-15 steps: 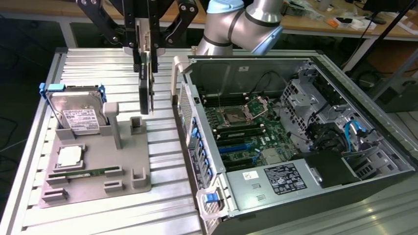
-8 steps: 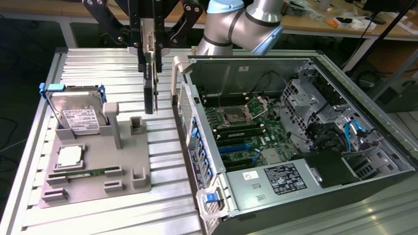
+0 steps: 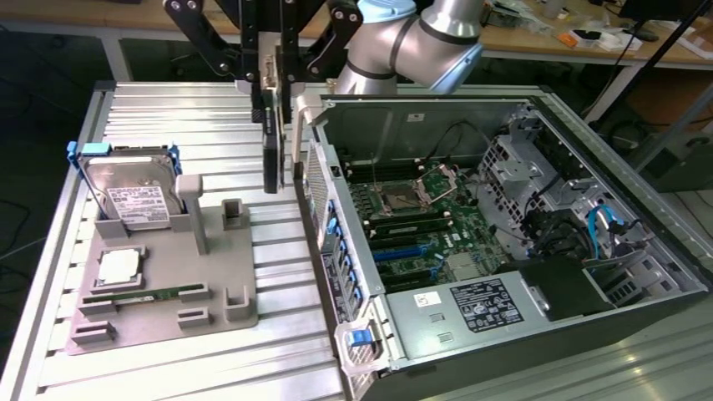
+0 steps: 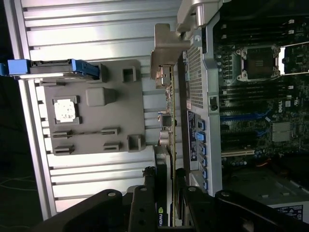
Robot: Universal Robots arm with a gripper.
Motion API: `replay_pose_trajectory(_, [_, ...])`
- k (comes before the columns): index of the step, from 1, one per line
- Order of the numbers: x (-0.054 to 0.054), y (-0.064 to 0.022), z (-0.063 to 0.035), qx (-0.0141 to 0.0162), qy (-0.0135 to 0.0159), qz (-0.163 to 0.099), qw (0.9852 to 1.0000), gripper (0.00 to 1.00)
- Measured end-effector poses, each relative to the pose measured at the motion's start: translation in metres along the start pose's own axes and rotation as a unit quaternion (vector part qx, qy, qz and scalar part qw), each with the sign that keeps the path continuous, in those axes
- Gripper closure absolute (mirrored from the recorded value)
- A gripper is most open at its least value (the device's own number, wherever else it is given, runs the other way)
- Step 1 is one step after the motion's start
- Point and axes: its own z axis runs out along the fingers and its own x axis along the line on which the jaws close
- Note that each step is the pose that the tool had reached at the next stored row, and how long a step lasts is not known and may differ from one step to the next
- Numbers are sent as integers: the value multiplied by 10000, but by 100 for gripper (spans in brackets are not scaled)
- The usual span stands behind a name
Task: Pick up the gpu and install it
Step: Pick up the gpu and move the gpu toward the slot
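At the exterior view's left, a ribbed metal desk (image 3: 167,109) carries a grey holder tray (image 3: 167,276). A silver hard drive (image 3: 136,196) in a blue frame stands at the tray's far end. Nearer the camera lie a square processor chip (image 3: 119,266) and, in front of it, a narrow green memory stick (image 3: 145,295). Several of the tray's upright slots stand bare. In the wrist view the same tray (image 4: 96,111) shows with the hard drive (image 4: 53,67) edge-on, the chip (image 4: 65,108) and the memory stick (image 4: 84,133).

Towards the middle, the pincer (image 3: 270,82) hangs down from the arm (image 3: 412,42) and is clamped on the gpu (image 3: 270,142). The card hangs upright and edge-on, gripped at its upper end. It is over the strip of desk between the tray and the computer case, clear of the tray and just beside the case's near wall. Its silver bracket (image 3: 299,142) sits on the side towards the case. In the wrist view the pincer (image 4: 165,181) has one black finger on each face of the gpu (image 4: 169,106). The bracket (image 4: 166,53) is at the card's far end, close to the case's edge.

At the exterior view's right, the computer case (image 3: 402,125) lies on its side with the panel off. Its motherboard (image 3: 412,225) is exposed, with an open processor socket (image 3: 402,199) and blue expansion slots below it. A labelled power supply (image 3: 468,305) sits at the near end, and cables and drive bays fill the far right.
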Motion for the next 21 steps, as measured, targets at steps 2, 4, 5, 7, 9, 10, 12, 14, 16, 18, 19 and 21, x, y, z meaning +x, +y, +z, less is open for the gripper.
replay_pose_trajectory(2, [-38, 3, 1, 0, 0, 0, 10000, 73])
replay_pose_trajectory(4, [-70, 6, 2, 0, 0, 0, 10000, 73])
replay_pose_trajectory(5, [-87, 7, 2, 0, 0, 0, 10000, 73])
replay_pose_trajectory(7, [-119, 10, 3, 0, 0, 0, 10000, 73])
replay_pose_trajectory(9, [-149, 12, 4, 0, 0, 0, 10000, 73])
replay_pose_trajectory(10, [-163, 14, 4, 0, 0, 0, 10000, 73])
replay_pose_trajectory(12, [-189, 16, 5, 0, 0, 0, 10000, 73])
replay_pose_trajectory(14, [-215, 18, 6, 0, 0, 0, 10000, 73])
replay_pose_trajectory(16, [-242, 20, 7, 0, 0, 0, 10000, 73])
replay_pose_trajectory(18, [-270, 22, 8, 0, 0, 0, 10000, 73])
replay_pose_trajectory(19, [-283, 24, 8, 0, 0, 0, 10000, 73])
replay_pose_trajectory(21, [-314, 26, 9, 0, 0, 0, 10000, 73])
